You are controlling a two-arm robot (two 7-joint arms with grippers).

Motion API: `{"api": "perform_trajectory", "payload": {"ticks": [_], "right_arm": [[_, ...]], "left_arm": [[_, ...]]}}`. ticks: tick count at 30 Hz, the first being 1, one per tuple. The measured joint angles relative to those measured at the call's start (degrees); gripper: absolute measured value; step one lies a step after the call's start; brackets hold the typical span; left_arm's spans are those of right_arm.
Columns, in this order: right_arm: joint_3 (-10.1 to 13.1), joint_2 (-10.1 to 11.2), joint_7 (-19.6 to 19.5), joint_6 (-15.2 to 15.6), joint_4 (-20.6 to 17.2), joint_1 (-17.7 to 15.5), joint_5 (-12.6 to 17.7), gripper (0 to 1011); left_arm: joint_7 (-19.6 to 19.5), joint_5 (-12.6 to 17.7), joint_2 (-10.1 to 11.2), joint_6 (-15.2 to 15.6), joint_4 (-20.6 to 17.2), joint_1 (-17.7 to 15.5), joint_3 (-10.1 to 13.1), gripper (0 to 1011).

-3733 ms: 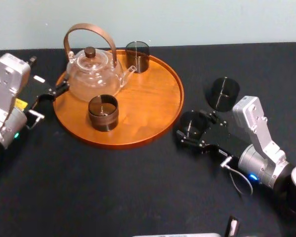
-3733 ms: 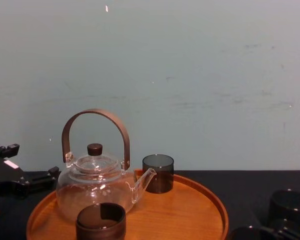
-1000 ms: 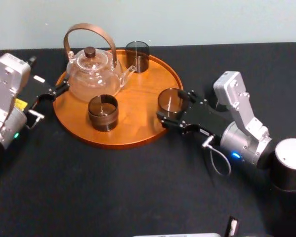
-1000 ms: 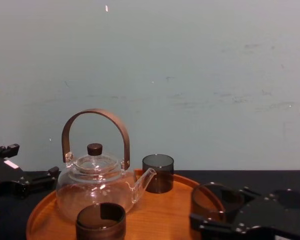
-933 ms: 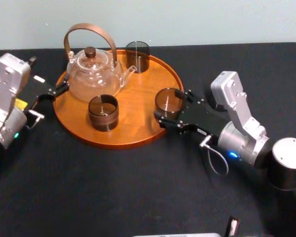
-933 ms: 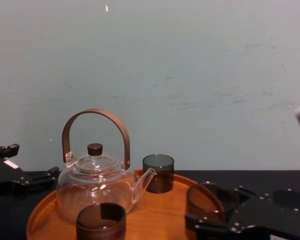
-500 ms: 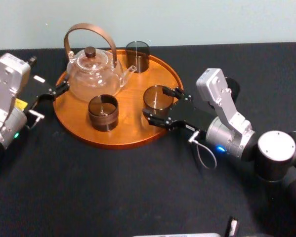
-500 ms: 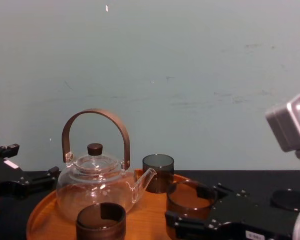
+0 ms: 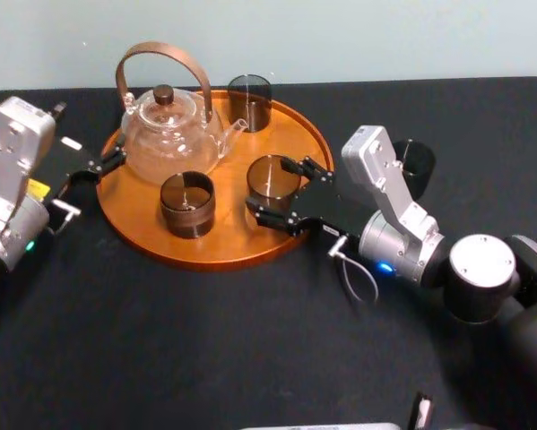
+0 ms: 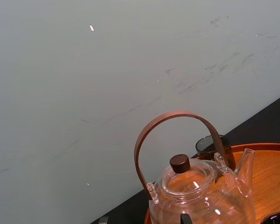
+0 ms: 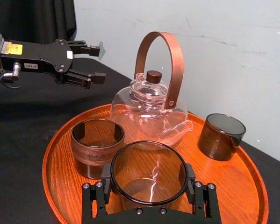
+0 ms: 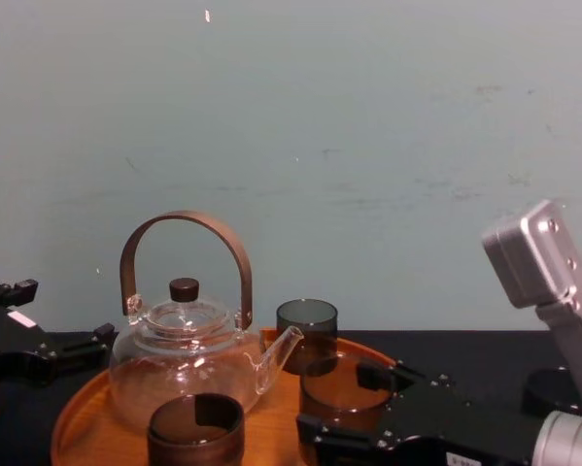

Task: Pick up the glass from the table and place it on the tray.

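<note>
Smoky-brown, the short cylindrical glass is clamped on both sides between the black fingers of the right gripper. It is held over the large round orange-brown wooden tray, though whether its base touches the wood cannot be told. Just past the gripper's fingertips, toward the robot's left, a squat glass cup with a dark brown band stands on the tray, with a clear glass teapot with a curved brown handle beyond it. A second smoky glass stands farther ahead at the tray's far rim. Behind the gripper, beside its silver housing, a third dark glass stands on the flat black table. Across the tray, the left gripper sits near the left rim, fingers spread with nothing between them.
</note>
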Motion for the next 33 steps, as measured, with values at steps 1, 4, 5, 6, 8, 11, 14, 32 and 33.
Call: {"api": "perform_trajectory", "payload": {"ticks": [1, 4, 5, 6, 8, 11, 14, 32, 33], "right_arm": [[-0.1, -0.2, 0.1, -0.3, 0.5, 0.2, 0.1, 908], [-0.2, -0.5, 0.3, -0.7, 1.3, 0.5, 0.3, 908], [-0.2, -0.6, 0.4, -1.0, 1.6, 0.5, 0.4, 908], [-0.2, -0.7, 0.5, -1.2, 1.8, 0.6, 0.5, 908], [-0.2, -0.8, 0.7, -1.5, 2.3, 0.7, 0.7, 907], [-0.2, -1.0, 0.9, -2.0, 2.9, 0.8, 0.9, 908], [-0.2, -1.2, 0.9, -2.3, 3.4, 0.9, 1.0, 908], [-0.1, -2.0, 0.7, -3.9, 7.0, 1.6, 0.8, 908], [-0.1, -2.0, 0.7, -3.9, 7.1, 1.6, 0.8, 907]], "left_arm": [[0.0, 0.0, 0.0, 0.0, 0.0, 0.0, 0.0, 1002], [0.0, 0.0, 0.0, 0.0, 0.0, 0.0, 0.0, 1001], [0.0, 0.0, 0.0, 0.0, 0.0, 0.0, 0.0, 1001], [0.0, 0.0, 0.0, 0.0, 0.0, 0.0, 0.0, 1001], [0.0, 0.0, 0.0, 0.0, 0.0, 0.0, 0.0, 1001], [0.0, 0.0, 0.0, 0.0, 0.0, 0.0, 0.0, 1001], [0.0, 0.0, 0.0, 0.0, 0.0, 0.0, 0.0, 1001], [0.0, 0.0, 0.0, 0.0, 0.0, 0.0, 0.0, 1001], [0.0, 0.0, 0.0, 0.0, 0.0, 0.0, 0.0, 1001]]}}
